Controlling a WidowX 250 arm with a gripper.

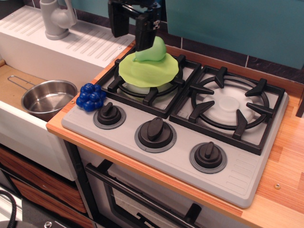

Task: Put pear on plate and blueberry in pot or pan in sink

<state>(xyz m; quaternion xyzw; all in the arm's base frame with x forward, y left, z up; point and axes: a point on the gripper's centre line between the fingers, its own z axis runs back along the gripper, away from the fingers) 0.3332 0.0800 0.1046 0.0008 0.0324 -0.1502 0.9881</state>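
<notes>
The end effector [131, 23] hangs with its jaws apart and empty just above and left of the pear [152, 49], one finger in front of the pear's left side. Any sideways move to the blueberry [90, 97] could clip the pear and roll it off the lime-green plate [148, 71], which sits on the left burner grate. The blueberry rests on the stove's front-left corner, near the edge; a poor pinch could knock it off. The steel pot [47, 99] stands empty in the sink [14, 85].
</notes>
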